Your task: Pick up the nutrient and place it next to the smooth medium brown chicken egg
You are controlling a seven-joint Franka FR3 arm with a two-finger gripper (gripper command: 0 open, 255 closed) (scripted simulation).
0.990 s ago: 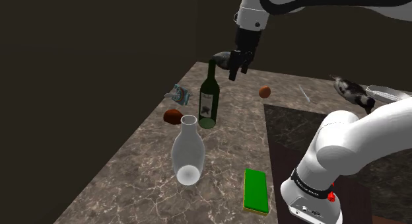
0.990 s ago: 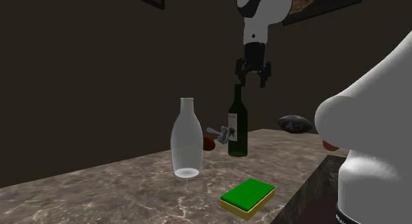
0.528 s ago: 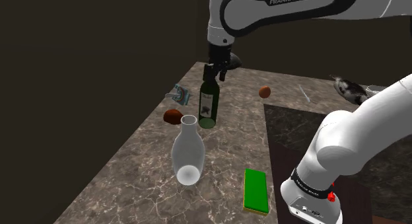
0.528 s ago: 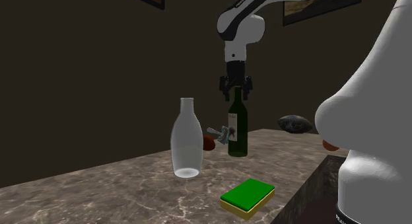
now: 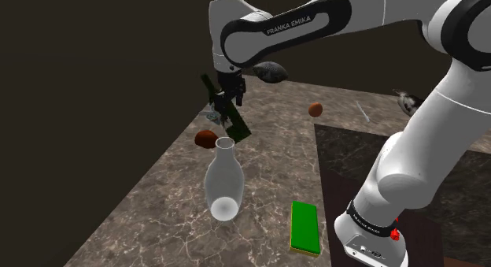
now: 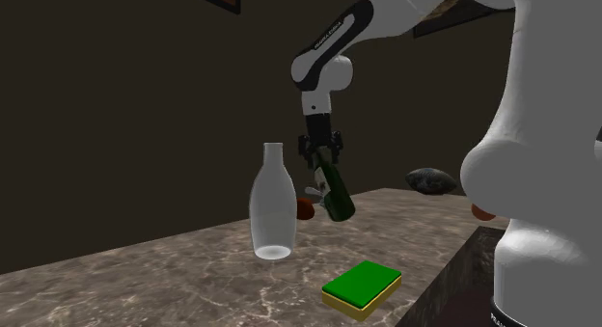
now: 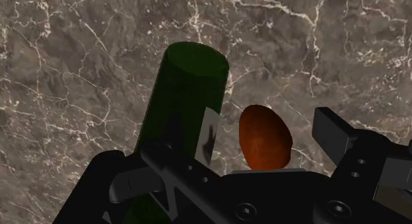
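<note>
**Over the counter's far end: open gripper beside a leaning wine bottle**

Seen from the shoulder view, the gripper (image 5: 230,98) hangs low over the far part of the marble counter (image 5: 149,218). It is close beside a dark green wine bottle (image 5: 227,114) that leans steeply, neck up toward that view's left and base down to the right. A small greyish object lies on the counter just behind the bottle, partly hidden and not held. The red-brown nutrient (image 5: 206,138) sits just nearer than the greyish object. A clear glass bottle (image 5: 223,179) stands upright nearer still, and a green sponge (image 5: 304,226) lies to its right.

Across in the second exterior view, the gripper (image 6: 321,153) is at the wine bottle's (image 6: 333,192) neck, and the bottle slants down to the right. The greyish object peeks out just left of it. The nutrient (image 6: 305,210) lies below the greyish object, beside the glass bottle (image 6: 273,204). The sponge (image 6: 362,285) is nearest on the counter (image 6: 174,277).

Looking along the wrist view, the gripper's (image 7: 228,156) fingers stand apart. The wine bottle (image 7: 188,90) runs along one finger, though contact cannot be told. The nutrient (image 7: 264,138) rests on the counter (image 7: 79,57) beyond the gap, unclasped.
</note>
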